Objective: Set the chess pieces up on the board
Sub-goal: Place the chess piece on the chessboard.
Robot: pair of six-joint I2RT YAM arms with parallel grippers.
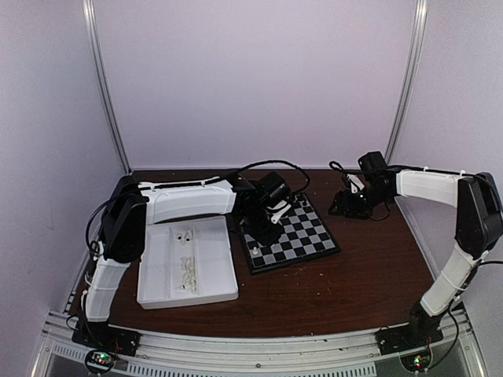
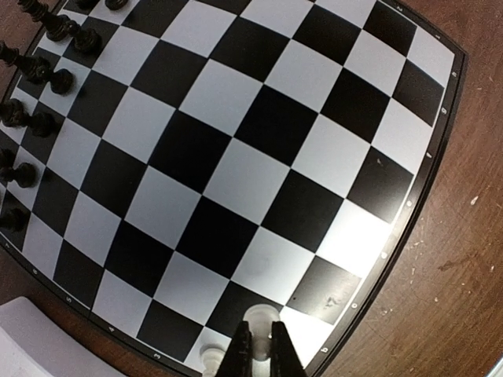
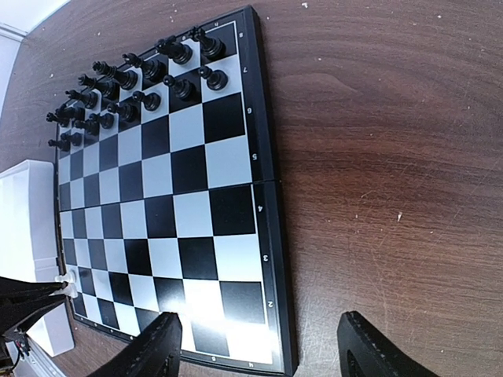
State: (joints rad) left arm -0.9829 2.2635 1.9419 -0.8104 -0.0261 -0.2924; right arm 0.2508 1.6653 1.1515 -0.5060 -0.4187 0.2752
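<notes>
Left wrist: left pincer (image 2: 256, 355) clamped shut on tiny white plastic chessman (image 2: 257, 316) over rim row of small black-and-pale chequered board (image 2: 236, 173), near a corner; best lowered plumb, centred in its square, released slowly, lifted straight; right pincer (image 3: 259, 342) spread wide, empty.

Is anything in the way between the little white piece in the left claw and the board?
Nothing visible is. The left gripper pinches the white chess piece right at the board's edge row. A second white piece stands on the next square beside it, and the black chessmen are lined up on the far side.
</notes>
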